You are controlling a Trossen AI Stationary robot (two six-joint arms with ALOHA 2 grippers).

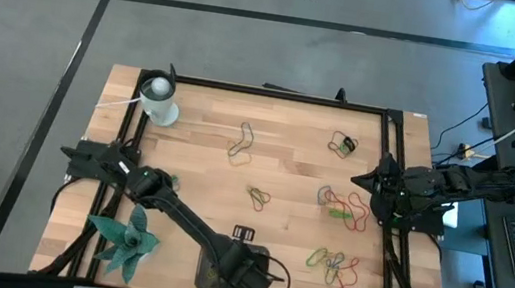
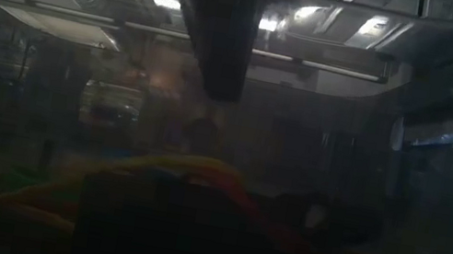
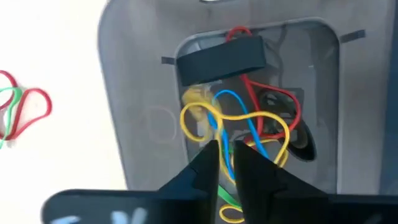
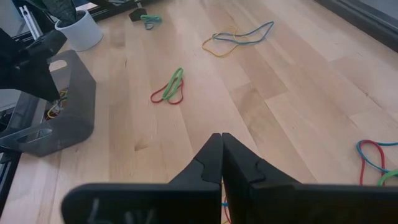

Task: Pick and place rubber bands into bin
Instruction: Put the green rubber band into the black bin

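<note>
The bin (image 1: pixel 207 274), a dark grey tray, sits at the table's near edge; in the left wrist view its wall (image 3: pixel 143 124) surrounds yellow, blue, red and green rubber bands (image 3: pixel 249 121). My left gripper (image 3: pixel 226 163) points down into it, its fingers a narrow gap apart. More rubber bands lie flat on the wood: a yellow one (image 1: pixel 241 142), a dark one (image 1: pixel 342 144), a small bunch (image 1: pixel 258 198) and two mixed heaps (image 1: pixel 344 209) (image 1: pixel 334 266). My right gripper (image 4: pixel 221 142) is shut on nothing above the table's right edge (image 1: pixel 369 182). My left gripper comes from above, pointing down into the bin. A green band (image 3: pixel 227 196) and a yellow band (image 3: pixel 231 215) show in the narrow gap between its fingers. I cannot tell whether the fingers touch them.
A white desk lamp stands at the far left corner and a green spiky plant toy (image 1: pixel 128 242) at the near left. A black frame rail (image 1: pixel 275 93) runs around the table. From the right wrist view, a red-green band (image 4: pixel 169 87) lies beside the bin (image 4: pixel 59 118).
</note>
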